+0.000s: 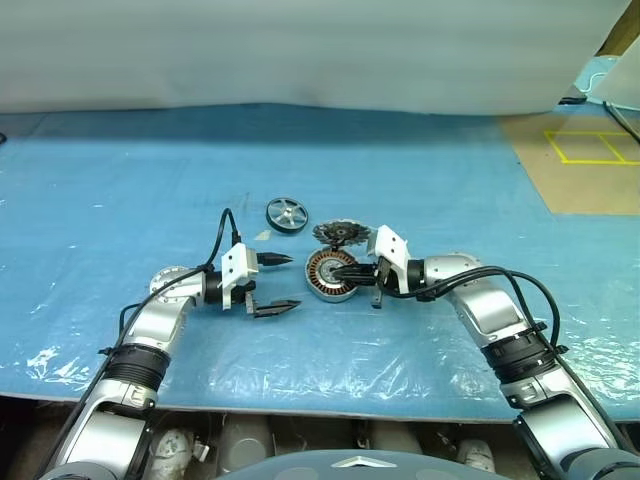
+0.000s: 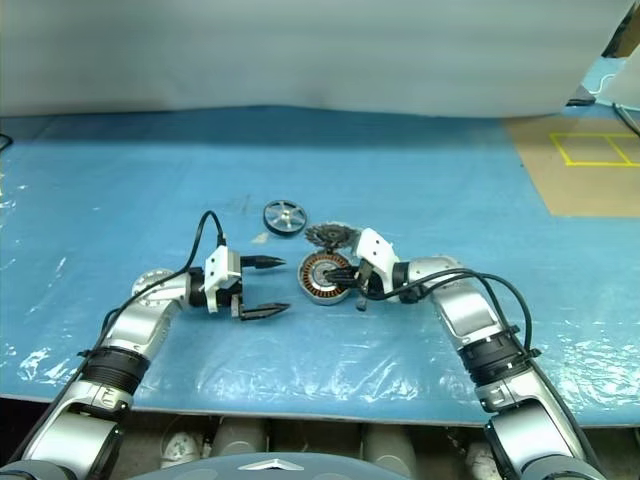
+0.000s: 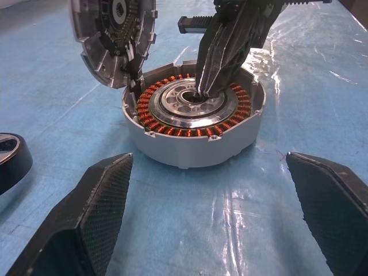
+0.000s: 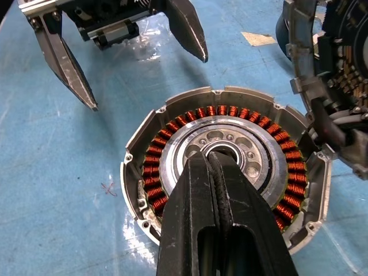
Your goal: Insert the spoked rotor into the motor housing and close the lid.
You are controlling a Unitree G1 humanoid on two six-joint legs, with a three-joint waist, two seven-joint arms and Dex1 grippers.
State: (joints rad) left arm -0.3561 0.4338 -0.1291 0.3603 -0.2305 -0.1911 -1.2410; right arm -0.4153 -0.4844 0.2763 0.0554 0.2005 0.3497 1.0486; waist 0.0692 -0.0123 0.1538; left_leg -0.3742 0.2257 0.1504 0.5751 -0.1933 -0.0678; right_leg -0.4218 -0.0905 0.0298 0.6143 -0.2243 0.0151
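the spoked rotor [image 1: 287, 215] lies flat on the blue mat, just behind and to the left of the motor housing [image 1: 331, 275], apart from it. it looks stiff, small and fairly light, its metal slick, so pinching across the dark rim seems safest. the lid [image 1: 341, 234] stands tilted open at the housing's far edge. the right gripper [image 4: 214, 158], jaws together, points its tips into the housing's centre hole. the left gripper [image 1: 283, 283] hovers left of the housing, jaws wide apart, empty.
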